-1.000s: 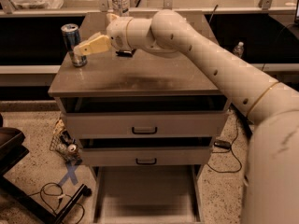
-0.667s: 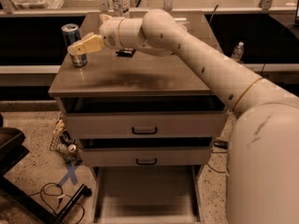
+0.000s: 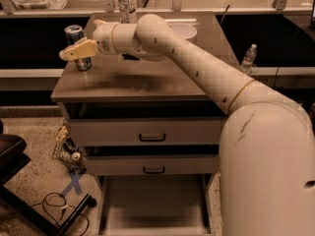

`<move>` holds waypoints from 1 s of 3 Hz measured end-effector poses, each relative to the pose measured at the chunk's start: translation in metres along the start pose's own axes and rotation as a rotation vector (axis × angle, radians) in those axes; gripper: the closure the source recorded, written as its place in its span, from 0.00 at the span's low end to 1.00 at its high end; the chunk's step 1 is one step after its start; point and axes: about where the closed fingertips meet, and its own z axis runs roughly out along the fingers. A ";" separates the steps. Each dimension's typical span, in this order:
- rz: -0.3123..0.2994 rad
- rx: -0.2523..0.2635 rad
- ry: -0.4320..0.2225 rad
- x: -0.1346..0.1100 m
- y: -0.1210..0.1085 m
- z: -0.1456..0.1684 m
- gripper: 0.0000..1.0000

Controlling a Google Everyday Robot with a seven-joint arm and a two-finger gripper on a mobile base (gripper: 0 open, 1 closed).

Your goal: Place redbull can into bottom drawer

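The redbull can [image 3: 74, 34] stands upright at the left edge of the cabinet top [image 3: 147, 80]. It is blue and silver with a shiny top. My gripper [image 3: 77, 50] reaches in from the right and lies across the can's middle, covering part of it. The bottom drawer [image 3: 152, 208] is pulled out at the foot of the cabinet, and its flat grey floor is bare.
A clear plastic bottle [image 3: 127, 2] and a white bowl [image 3: 183, 31] stand at the back of the cabinet top. Two drawer fronts with black handles [image 3: 152, 137] sit above the open drawer. A small bottle [image 3: 249, 58] stands on the right ledge. Cables and clutter [image 3: 69, 154] lie on the floor at left.
My gripper has moved left along the cabinet top and now overlaps the can's middle. The can has stayed in place.
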 end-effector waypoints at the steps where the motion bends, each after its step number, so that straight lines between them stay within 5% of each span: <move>1: 0.014 -0.019 -0.032 -0.002 0.008 0.012 0.18; 3: 0.014 -0.028 -0.031 -0.002 0.012 0.016 0.65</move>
